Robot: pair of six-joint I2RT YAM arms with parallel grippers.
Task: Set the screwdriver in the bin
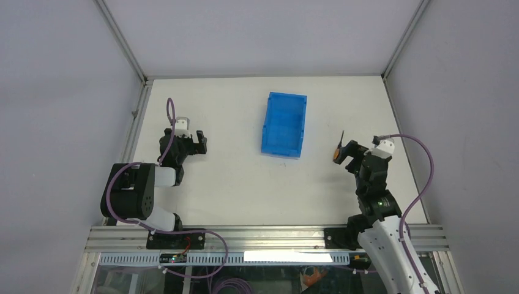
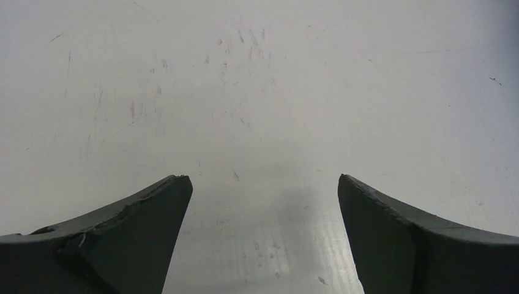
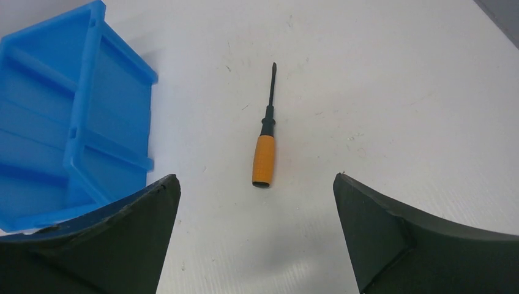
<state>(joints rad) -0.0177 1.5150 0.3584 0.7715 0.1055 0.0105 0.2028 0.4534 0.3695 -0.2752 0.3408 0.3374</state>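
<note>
1. One white surface (image 1: 232, 184) carries everything.
2. One blue bin (image 3: 73, 122) sits left of the screwdriver, apart from it.
3. Two tools: the right tool (image 3: 254, 196) gapes wide and empty, nearest the job. The left tool (image 2: 263, 180), also open, is well apart.
4. One screwdriver (image 3: 264, 160) lies flat just ahead between the right jaws, handle nearest, shaft pointing away.

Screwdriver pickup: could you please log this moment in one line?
stage: pre-grasp | screwdriver: on table, untouched | right fingers: open, near it | bin: without screwdriver | left fingers: open, empty
</note>
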